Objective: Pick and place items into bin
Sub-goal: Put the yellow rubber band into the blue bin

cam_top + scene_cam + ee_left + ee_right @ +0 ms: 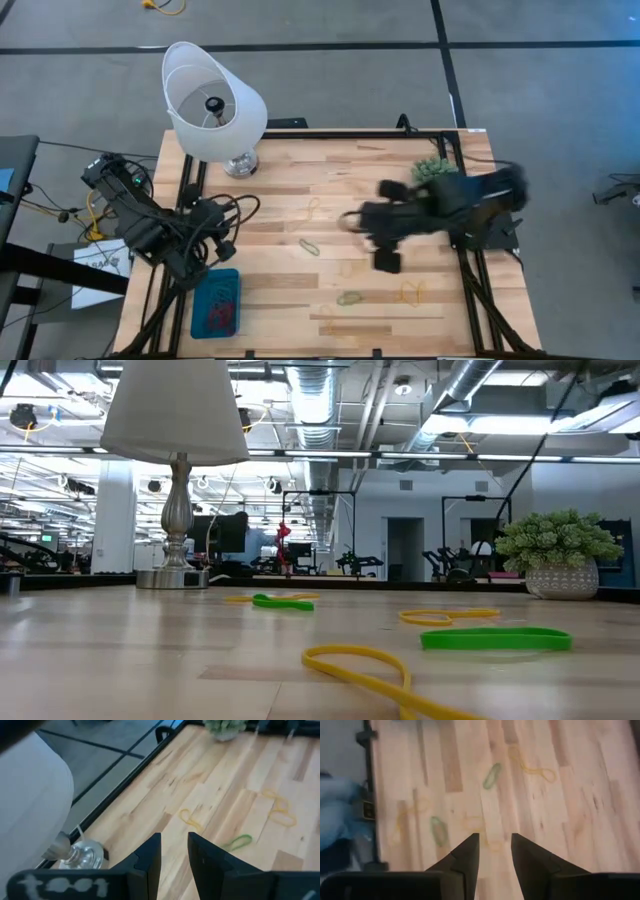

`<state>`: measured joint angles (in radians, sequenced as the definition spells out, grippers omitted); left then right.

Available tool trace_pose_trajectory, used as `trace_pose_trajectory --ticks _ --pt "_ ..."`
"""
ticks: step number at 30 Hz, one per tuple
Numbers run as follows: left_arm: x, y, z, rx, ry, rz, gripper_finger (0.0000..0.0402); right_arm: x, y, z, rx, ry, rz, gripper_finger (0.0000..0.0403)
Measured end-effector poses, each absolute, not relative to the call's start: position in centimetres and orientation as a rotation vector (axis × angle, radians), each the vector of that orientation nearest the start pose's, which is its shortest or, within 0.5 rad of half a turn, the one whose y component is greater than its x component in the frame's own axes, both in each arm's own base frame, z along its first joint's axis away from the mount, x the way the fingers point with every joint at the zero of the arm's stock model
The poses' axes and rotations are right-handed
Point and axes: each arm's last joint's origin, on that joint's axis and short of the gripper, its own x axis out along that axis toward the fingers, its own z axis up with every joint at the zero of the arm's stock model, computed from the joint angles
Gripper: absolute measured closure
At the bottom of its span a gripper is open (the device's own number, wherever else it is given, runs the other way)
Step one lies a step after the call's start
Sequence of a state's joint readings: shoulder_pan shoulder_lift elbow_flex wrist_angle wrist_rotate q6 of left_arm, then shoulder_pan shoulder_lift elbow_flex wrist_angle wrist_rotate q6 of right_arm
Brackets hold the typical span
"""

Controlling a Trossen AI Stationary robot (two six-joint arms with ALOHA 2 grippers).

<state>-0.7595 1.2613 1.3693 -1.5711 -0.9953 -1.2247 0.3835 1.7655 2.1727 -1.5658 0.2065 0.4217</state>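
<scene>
Rubber bands lie flat on the wooden table: a yellow one (313, 208), a green one (310, 246), another green one (349, 298) and a yellow one (412, 293). The teal bin (197, 300) sits at the table's near left, and red bands (222, 318) lie in it. My left gripper (226, 247) hovers just beyond the bin's far end, open by a narrow gap (174, 852) and empty. My right gripper (348, 220) hangs over the table's middle, pointing left. It is open by a narrow gap (495, 851) and empty, with bands (492, 775) ahead of it.
A white lamp (213, 100) on a silver base (240, 163) stands at the far left of the table. A spiky green plant in a pot (432, 170) stands at the far right, close to my right arm. Black frame rails (470, 280) run along the table's sides.
</scene>
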Motion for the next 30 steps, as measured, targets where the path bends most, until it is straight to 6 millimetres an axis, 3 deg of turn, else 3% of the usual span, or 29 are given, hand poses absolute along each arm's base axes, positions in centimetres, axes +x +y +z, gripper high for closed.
trace_pose_trajectory --ticks 3,6,8,11,14,19,23,30 --pt "15.3 -10.7 35.6 -0.001 0.704 0.639 0.0315 24.9 11.6 43.1 0.059 1.075 -0.147 0.0296" --pt "15.4 -10.7 35.0 0.028 0.798 0.603 0.0315 21.7 11.7 41.9 0.056 1.052 -0.234 0.0296" --pt "15.3 -10.7 34.1 0.072 0.81 0.617 0.0315 19.4 11.6 40.4 0.061 1.041 -0.274 0.0296" --pt "15.3 -10.7 31.9 0.109 0.826 0.645 0.0315 17.6 12.2 36.3 0.122 1.068 -0.303 0.0296" --pt "15.5 -10.8 29.6 0.132 0.842 0.646 0.0315 17.0 13.3 31.5 0.153 1.131 -0.261 0.0295" --pt "16.0 -11.3 26.6 0.091 0.815 0.625 0.0315 16.7 14.9 25.8 0.21 1.227 -0.176 0.0295" --pt "16.3 -11.5 25.6 0.094 0.799 0.601 0.0315 17.0 15.7 23.0 0.26 1.352 -0.217 0.0295" --pt "16.4 -11.4 25.7 0.111 0.73 0.628 0.0315 18.2 17.6 19.2 0.3 1.572 -0.258 0.0295"
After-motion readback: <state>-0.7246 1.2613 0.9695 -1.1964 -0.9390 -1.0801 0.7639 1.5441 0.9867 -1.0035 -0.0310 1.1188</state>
